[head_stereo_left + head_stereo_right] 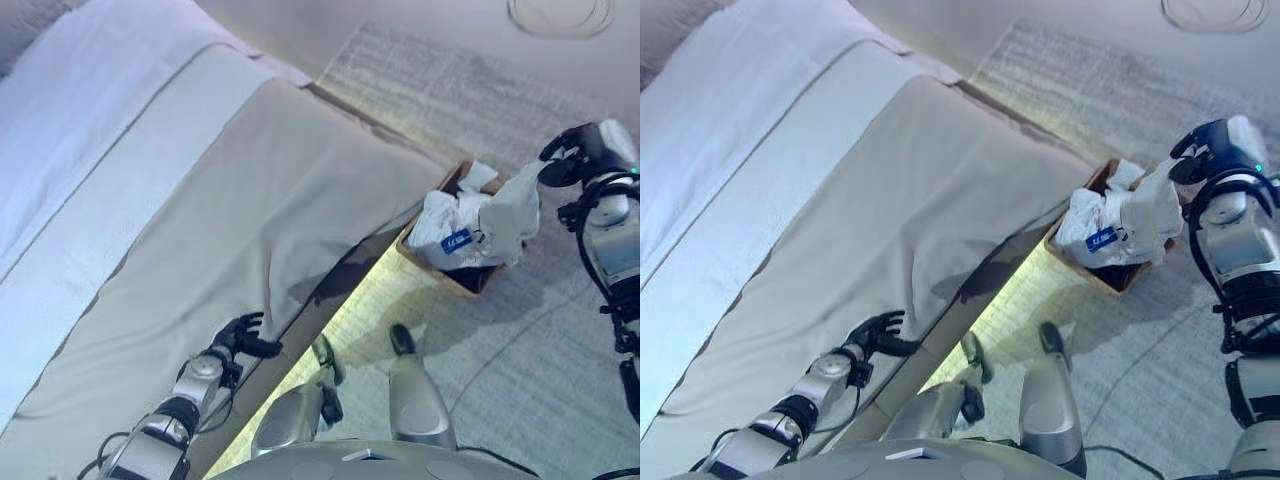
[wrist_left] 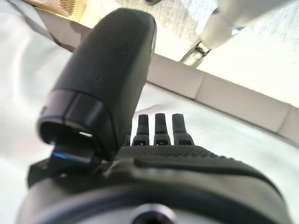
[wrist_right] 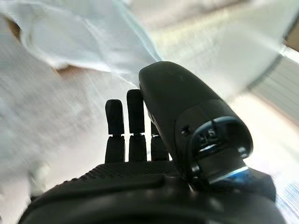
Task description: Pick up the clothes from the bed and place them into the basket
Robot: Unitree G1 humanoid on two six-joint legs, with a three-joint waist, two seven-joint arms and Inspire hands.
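Observation:
A brown basket (image 1: 470,283) stands on the rug beside the bed's foot corner, with white clothes (image 1: 438,222) heaped in it, one bearing a blue tag. A pale garment (image 1: 512,212) lies over the basket's far side, reaching up to my right hand (image 1: 572,152). In the right wrist view the fingers (image 3: 128,126) are straight, with white cloth just past them. My left hand (image 1: 238,335) rests open at the near edge of the bed (image 1: 200,200); its fingers (image 2: 161,133) are straight over the beige cover. I see no loose clothes on the bed.
The bed has a beige cover and a white sheet toward the pillows. A grey rug (image 1: 450,80) covers the floor around the basket. A round pale object (image 1: 560,12) lies on the floor at the far right.

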